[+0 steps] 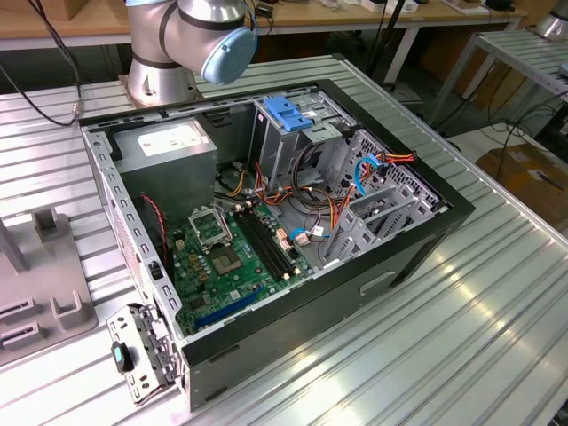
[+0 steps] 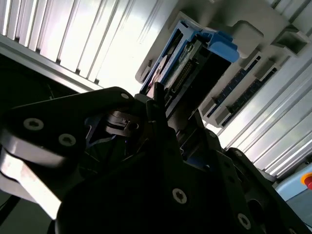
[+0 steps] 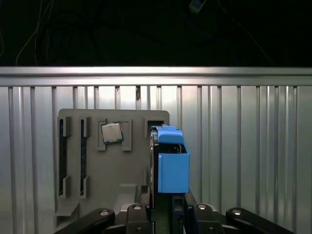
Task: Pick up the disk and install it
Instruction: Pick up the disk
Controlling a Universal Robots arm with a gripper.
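Gripper (image 3: 165,207) sits right at near end of disk (image 3: 171,163); clamped on it. Disk held on edge w/ blue rail, in air above grey holder (image 3: 122,170) on ribbed table (image 3: 243,146), chip (image 3: 111,132) below. Ext. view: PC case (image 1: 417,257) lies open on table.

Ribbed metal table (image 1: 461,355) with open computer case (image 1: 311,324), grey parts holder (image 1: 44,288), arm base (image 1: 160,82).
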